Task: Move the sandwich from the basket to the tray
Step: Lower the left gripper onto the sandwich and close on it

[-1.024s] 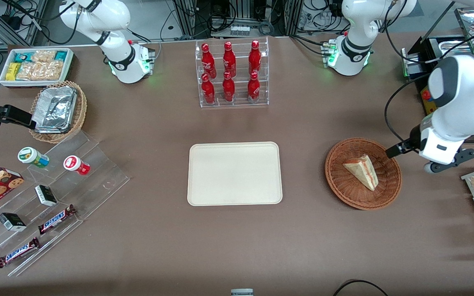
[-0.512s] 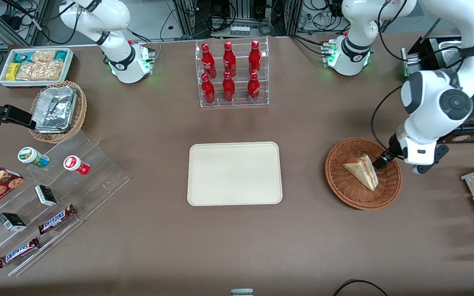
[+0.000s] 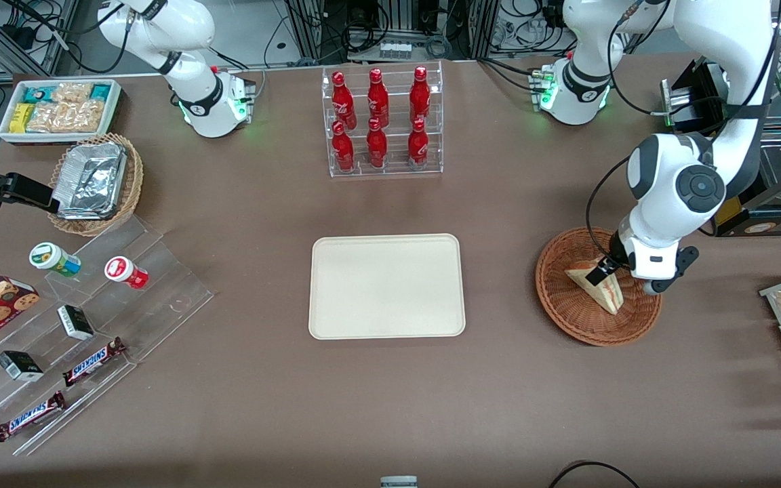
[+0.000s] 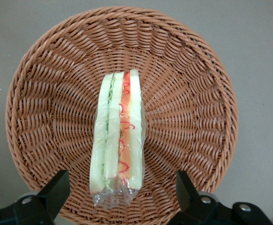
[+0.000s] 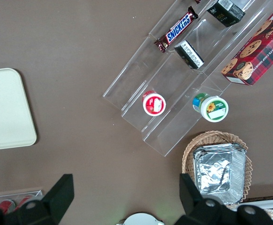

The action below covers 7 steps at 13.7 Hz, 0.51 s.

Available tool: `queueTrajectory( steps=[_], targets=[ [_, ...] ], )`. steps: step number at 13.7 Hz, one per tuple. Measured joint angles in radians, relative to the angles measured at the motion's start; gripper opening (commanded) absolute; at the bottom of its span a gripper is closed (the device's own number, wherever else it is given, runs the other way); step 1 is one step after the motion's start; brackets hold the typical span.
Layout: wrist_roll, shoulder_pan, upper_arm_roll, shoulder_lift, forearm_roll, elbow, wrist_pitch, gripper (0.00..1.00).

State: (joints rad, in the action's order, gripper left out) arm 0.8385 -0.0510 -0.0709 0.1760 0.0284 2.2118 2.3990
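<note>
Sandwich (image 3: 597, 286) lies in the reddish-brown basket (image 3: 567, 318), standing on its crust edge with the cut face up, so the wrist view shows the pale bread slices with green and red filling between them (image 4: 117, 145), all under a clear wrap. The gripper (image 4: 117, 190) hangs above the basket over the sandwich's wider end, its jaws spread wide, one finger (image 4: 56, 187) on each flat side of the wedge and neither touching it yet. The step in hand, as I judge it, is the descent and grasp. To do it well the fingers should come straight down so that the bread faces, not the filling edge, meet the pads; the present alignment looks right for that, with the wedge's long axis running between the fingers. The closing should be gentle, since soft bread will crush and the slick wrap may let it slide. Gripping at the thick part of the wedge, rather than near the thin tip, should hold it steadier. The fingertips should stop short of the woven floor, which slopes up toward the rim and could catch a finger. The lift must clear the rim before the sideways carry to the cream tray (image 3: 336, 318), which sits well apart from the basket, toward the parked arm's end and still bare.
</note>
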Motion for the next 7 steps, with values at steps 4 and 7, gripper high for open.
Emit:
queueTrajectory(
  steps=[4,7],
  targets=[
    [0.000,0.001,0.004,0.025,0.000,0.026,0.052,0.98],
    [0.000,0.002,0.005,0.049,0.000,0.033,0.077,0.77]
  ],
)
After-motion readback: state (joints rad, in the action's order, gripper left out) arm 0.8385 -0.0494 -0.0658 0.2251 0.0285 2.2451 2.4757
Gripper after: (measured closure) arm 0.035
